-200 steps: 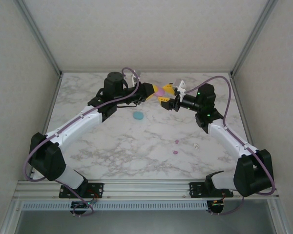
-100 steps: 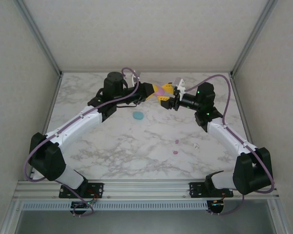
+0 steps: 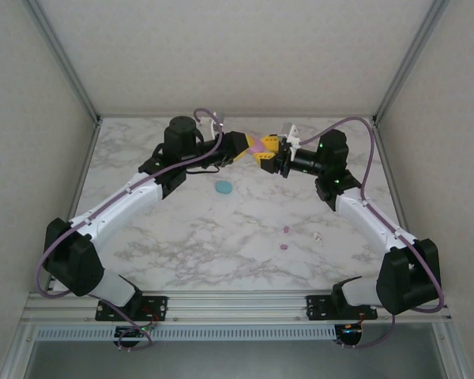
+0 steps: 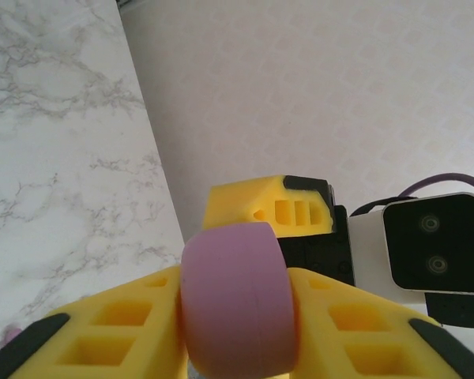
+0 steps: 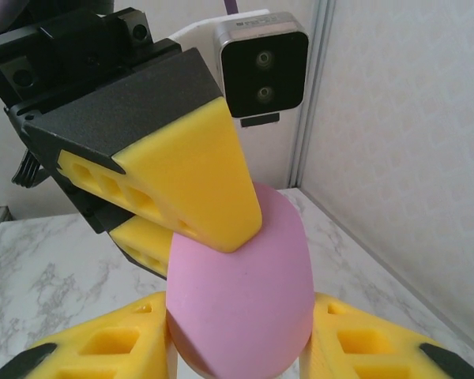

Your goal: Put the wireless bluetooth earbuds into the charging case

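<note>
A pink oval charging case [image 3: 258,145] hangs in the air over the back middle of the table, held from both sides. My left gripper [image 3: 251,148] is shut on it; in the left wrist view the case [image 4: 237,304] is pinched edge-on between the yellow fingers [image 4: 118,324], its seam closed. My right gripper [image 3: 267,152] is shut on it too; in the right wrist view the case [image 5: 241,292] fills the gap, and a left-arm finger [image 5: 182,170] presses on its top. Two tiny pink earbuds [image 3: 286,230] [image 3: 283,246] and a white earbud [image 3: 317,236] lie on the marble near the right forearm.
A teal oval case [image 3: 223,187] lies on the table [image 3: 182,237] below the left gripper. Walls and aluminium posts [image 3: 393,75] close in the back and sides. The right wrist camera [image 4: 434,245] sits close behind the pink case.
Both grippers, with the pink case between them, have barely moved. The earbuds and the teal case lie as before.
</note>
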`<state>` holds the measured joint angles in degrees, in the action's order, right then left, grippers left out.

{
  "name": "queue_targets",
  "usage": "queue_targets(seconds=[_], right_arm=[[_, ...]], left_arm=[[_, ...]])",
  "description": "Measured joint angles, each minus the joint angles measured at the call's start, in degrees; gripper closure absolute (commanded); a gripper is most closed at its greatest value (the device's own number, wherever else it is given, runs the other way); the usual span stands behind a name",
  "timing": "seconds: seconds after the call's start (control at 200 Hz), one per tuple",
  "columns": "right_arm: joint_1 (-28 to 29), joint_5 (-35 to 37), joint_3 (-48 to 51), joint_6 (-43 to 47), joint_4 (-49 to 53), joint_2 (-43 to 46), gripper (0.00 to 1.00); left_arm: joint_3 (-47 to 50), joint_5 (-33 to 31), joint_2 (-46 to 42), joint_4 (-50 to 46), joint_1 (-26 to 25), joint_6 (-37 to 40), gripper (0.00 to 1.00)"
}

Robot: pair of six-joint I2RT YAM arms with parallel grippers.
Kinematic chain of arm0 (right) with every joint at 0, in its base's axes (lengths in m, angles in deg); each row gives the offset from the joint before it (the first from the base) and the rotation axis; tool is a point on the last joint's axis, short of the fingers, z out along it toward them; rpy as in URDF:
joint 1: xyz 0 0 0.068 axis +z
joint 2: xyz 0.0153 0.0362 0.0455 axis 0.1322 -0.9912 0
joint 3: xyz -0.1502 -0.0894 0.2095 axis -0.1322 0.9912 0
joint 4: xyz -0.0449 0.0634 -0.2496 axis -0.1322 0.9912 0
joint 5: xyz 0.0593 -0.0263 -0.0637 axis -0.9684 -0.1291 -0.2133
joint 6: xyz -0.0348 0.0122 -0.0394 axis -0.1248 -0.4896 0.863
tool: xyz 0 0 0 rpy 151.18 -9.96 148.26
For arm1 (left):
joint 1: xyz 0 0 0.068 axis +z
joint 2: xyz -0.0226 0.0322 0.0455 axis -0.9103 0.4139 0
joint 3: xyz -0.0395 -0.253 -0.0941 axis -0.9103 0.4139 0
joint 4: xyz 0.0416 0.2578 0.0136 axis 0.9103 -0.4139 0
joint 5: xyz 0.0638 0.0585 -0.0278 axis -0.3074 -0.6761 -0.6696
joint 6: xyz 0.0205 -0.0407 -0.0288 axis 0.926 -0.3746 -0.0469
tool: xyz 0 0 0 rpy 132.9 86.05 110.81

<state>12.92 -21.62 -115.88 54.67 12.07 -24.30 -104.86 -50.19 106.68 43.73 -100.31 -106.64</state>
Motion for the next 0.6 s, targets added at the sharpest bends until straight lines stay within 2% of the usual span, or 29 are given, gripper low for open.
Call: queue_targets(seconds=[0.085,0.185,0.34,0.445,0.596], right_arm=[[0.0,0.0,0.0,-0.1,0.7,0.0,0.65],[0.0,0.0,0.0,-0.1,1.6,0.0,0.65],[0.0,-0.8,-0.7,-0.2,4.9,0.0,0.65],[0.0,-3.1,-2.3,-0.2,8.1,0.0,0.65],[0.0,-6.8,-4.6,-0.1,11.2,0.0,0.65]], left_arm=[[0.0,0.0,-0.1,-0.1,0.0,0.9,0.53],[0.0,-0.1,-0.3,-0.1,0.0,2.3,0.4],[1.4,-2.1,-3.3,-2.1,0.0,8.7,0.34],[4.8,-4.5,-8.8,-3.2,0.0,20.1,0.33],[16.6,-4.9,-20.2,1.7,0.0,44.5,0.35]])
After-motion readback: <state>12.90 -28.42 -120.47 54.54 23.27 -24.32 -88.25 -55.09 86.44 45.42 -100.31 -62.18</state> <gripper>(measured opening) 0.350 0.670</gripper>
